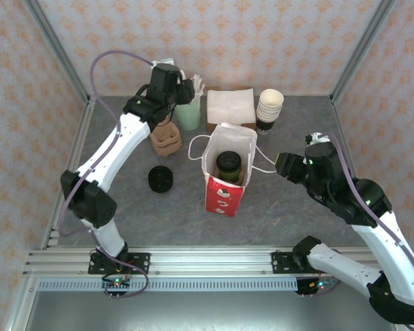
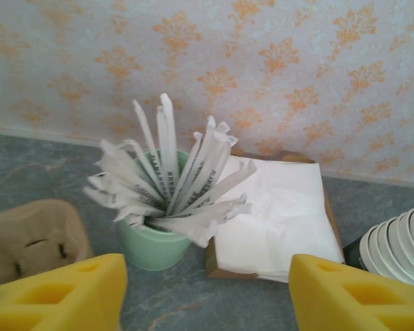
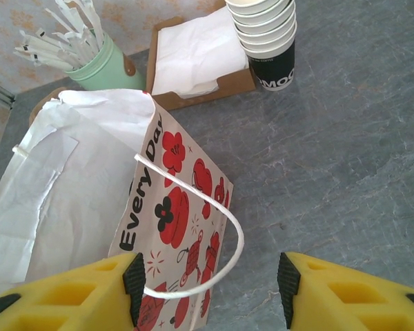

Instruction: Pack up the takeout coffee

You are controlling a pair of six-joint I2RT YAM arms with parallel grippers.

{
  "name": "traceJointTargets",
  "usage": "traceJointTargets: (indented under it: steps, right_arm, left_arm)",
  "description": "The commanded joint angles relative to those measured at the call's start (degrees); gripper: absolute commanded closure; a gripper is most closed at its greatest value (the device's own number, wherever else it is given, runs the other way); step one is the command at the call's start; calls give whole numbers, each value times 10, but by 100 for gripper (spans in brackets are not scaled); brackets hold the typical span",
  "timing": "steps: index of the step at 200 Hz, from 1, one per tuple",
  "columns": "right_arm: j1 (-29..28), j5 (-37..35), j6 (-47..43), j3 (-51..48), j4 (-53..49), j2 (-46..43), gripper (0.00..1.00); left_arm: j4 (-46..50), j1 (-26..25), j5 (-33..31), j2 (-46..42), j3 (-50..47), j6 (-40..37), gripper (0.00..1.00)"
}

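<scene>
The takeout coffee [image 1: 228, 165] sits upright in the paper bag [image 1: 224, 196] just left of the right gripper [image 1: 284, 165] (jaws apart and empty, as on the left gripper [image 2: 207, 283]); probably light, crushable and spillable, so best held gently round its wall.

Bare table [image 1: 262, 207] lies right of the paper bag [image 1: 224, 196] (its mouth gaping upward); behind, a cup of sticks [image 1: 188, 116], napkin tray [image 1: 229, 105] and stacked cups [image 1: 269, 107] crowd the back.
</scene>
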State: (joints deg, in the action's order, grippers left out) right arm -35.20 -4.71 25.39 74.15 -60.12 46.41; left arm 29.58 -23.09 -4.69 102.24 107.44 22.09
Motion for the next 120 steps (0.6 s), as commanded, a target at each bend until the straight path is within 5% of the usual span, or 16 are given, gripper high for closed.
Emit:
traceJointTargets:
  steps: [1,120]
  right_arm:
    - [3,2,18,-8,-6,-20,45]
    - [3,33,31,-49,2,-62,50]
  left_arm:
    - [37,2,39,36,58,-17,44]
    - [105,31,41,139,123,-57,55]
